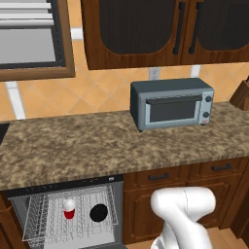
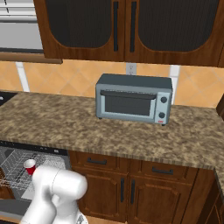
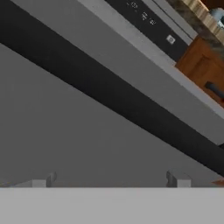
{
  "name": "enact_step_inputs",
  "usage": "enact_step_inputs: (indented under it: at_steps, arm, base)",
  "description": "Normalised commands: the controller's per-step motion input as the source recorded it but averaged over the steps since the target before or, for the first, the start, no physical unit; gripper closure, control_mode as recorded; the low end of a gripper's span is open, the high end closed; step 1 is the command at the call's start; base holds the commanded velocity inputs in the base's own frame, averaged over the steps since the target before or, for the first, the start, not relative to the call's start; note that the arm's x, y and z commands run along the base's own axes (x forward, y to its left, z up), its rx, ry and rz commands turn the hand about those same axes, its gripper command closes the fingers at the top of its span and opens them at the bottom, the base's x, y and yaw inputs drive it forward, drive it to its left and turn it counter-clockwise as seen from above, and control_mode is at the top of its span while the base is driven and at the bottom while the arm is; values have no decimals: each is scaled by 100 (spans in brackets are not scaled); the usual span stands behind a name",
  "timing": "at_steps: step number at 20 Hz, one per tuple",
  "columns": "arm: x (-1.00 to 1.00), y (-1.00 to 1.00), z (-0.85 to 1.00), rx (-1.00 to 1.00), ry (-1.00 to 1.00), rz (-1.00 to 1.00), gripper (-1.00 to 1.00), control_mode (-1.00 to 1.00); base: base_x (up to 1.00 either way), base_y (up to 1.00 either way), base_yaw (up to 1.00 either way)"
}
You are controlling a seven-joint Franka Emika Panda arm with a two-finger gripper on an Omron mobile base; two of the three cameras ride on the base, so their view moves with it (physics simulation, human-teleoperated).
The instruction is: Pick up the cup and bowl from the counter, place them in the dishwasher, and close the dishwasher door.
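Observation:
The dishwasher [image 1: 63, 186] stands open under the counter [image 1: 97, 146]. In its white wire rack [image 1: 44, 221] the red cup [image 1: 69, 209] stands upright, and the black bowl [image 1: 98, 212] lies just to its right. The right base view catches the cup [image 2: 29, 166] beside my white arm. In the hand view, the dishwasher door [image 3: 65, 131] is a flat grey panel very close ahead, with its dark bar handle [image 3: 113, 94] crossing diagonally. My gripper [image 3: 111, 180] is open, fingertips wide apart just below the handle, holding nothing.
A grey-blue toaster oven [image 1: 172, 103] sits on the counter at the back right. Brown wooden cabinet doors and drawers [image 1: 160, 194] flank the dishwasher on its right. A knife block [image 1: 241, 95] stands at the far right edge. Upper cabinets [image 1: 146, 29] hang above.

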Motion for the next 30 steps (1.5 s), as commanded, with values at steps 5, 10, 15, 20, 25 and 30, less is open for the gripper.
enact_step_inputs:
  at_steps: [5,10,15,20,25,30]
  arm:
    - [100,100,-82,-27,-7,-28,-100,-100]
    - [100,87,-96,-29,-4,-24,-100,-100]
    - [100,22,-28,-15,-67,-2,-100,-100]
    - [100,0,-30,-9,-91,3,-100,-100]
    - [100,0,-15,-2,-66,2,-100,-100]
    - [100,1,0,0,-32,0,-100,-100]
  base:
    - [0,0,0]
    - [0,0,0]
    - [0,0,0]
    - [0,0,0]
    - [0,0,0]
    - [0,0,0]
